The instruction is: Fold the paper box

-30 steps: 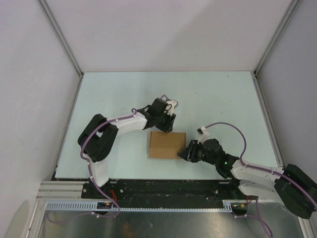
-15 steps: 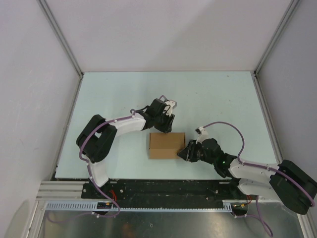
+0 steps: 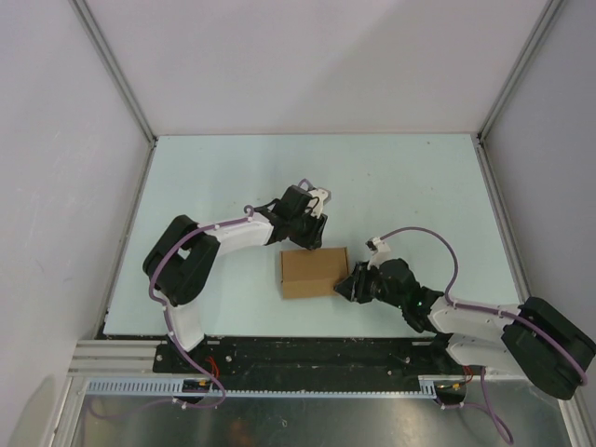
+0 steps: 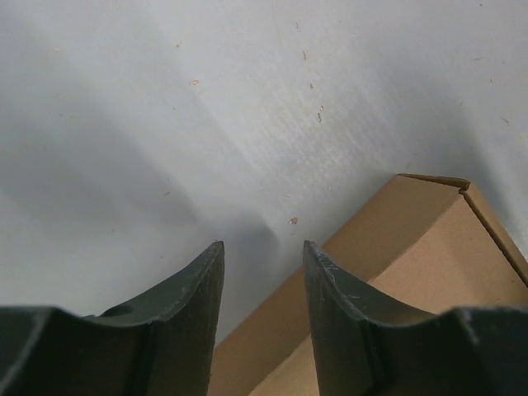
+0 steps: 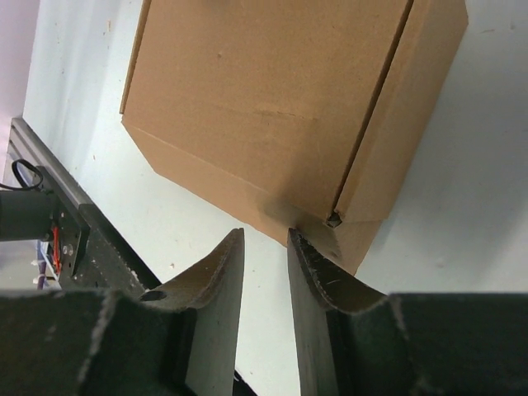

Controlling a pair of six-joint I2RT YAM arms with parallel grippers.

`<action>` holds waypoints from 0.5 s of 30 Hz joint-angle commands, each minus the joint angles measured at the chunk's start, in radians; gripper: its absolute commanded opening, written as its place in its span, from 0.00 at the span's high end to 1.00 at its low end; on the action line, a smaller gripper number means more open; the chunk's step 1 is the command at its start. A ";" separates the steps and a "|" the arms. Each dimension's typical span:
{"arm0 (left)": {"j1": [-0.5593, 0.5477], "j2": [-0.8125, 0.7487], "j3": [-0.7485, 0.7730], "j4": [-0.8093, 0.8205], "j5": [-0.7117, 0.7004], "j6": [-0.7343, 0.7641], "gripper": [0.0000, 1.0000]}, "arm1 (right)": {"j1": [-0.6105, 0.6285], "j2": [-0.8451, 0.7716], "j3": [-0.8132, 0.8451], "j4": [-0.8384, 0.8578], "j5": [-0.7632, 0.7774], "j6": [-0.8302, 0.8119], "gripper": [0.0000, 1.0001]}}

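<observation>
The paper box [image 3: 315, 272] is a closed brown carton lying flat on the pale table near the front. My left gripper [image 3: 312, 244] hovers at its far edge, jaws partly open and empty; the left wrist view shows the gripper [image 4: 262, 245] over the box's edge [image 4: 396, 264]. My right gripper [image 3: 346, 285] is at the box's right near corner, jaws slightly apart and empty. In the right wrist view the gripper [image 5: 266, 233] sits just off the box [image 5: 264, 99], one fingertip [image 5: 309, 247] touching the corner by a side flap seam.
The table's front edge with a black rail [image 3: 307, 352] lies just in front of the box. White walls and metal posts [image 3: 116, 70] enclose the table on three sides.
The right arm has edged slightly left toward the box's corner. The left gripper and the box have hardly moved.
</observation>
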 commanded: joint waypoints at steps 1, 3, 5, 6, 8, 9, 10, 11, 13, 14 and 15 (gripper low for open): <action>-0.002 -0.041 -0.016 -0.005 0.045 0.001 0.52 | -0.011 0.027 0.014 0.082 0.018 -0.062 0.67; -0.002 -0.041 -0.016 -0.005 0.045 -0.001 0.52 | -0.014 0.042 0.013 0.098 0.010 -0.074 0.67; -0.002 -0.041 -0.016 -0.005 0.049 -0.002 0.52 | -0.014 0.053 0.013 0.108 0.006 -0.089 0.67; -0.002 -0.040 -0.018 -0.007 0.052 -0.002 0.52 | -0.014 0.060 0.013 0.118 0.003 -0.091 0.67; -0.002 -0.041 -0.021 -0.005 0.051 -0.004 0.52 | -0.016 0.068 0.011 0.127 0.000 -0.104 0.67; -0.002 -0.041 -0.022 -0.005 0.051 -0.004 0.52 | -0.014 0.070 0.010 0.139 -0.003 -0.109 0.67; -0.002 -0.043 -0.024 -0.007 0.052 -0.004 0.52 | -0.016 0.071 0.008 0.144 -0.005 -0.114 0.67; -0.002 -0.041 -0.024 -0.005 0.054 -0.004 0.52 | -0.016 0.071 0.008 0.150 -0.006 -0.124 0.67; -0.002 -0.041 -0.024 -0.007 0.060 -0.004 0.52 | -0.017 0.071 0.005 0.157 0.000 -0.135 0.67; -0.002 -0.045 -0.024 -0.007 0.060 -0.005 0.52 | -0.017 0.071 0.005 0.159 0.001 -0.144 0.67; -0.002 -0.043 -0.024 -0.007 0.062 -0.005 0.52 | -0.020 0.071 0.005 0.161 0.003 -0.157 0.67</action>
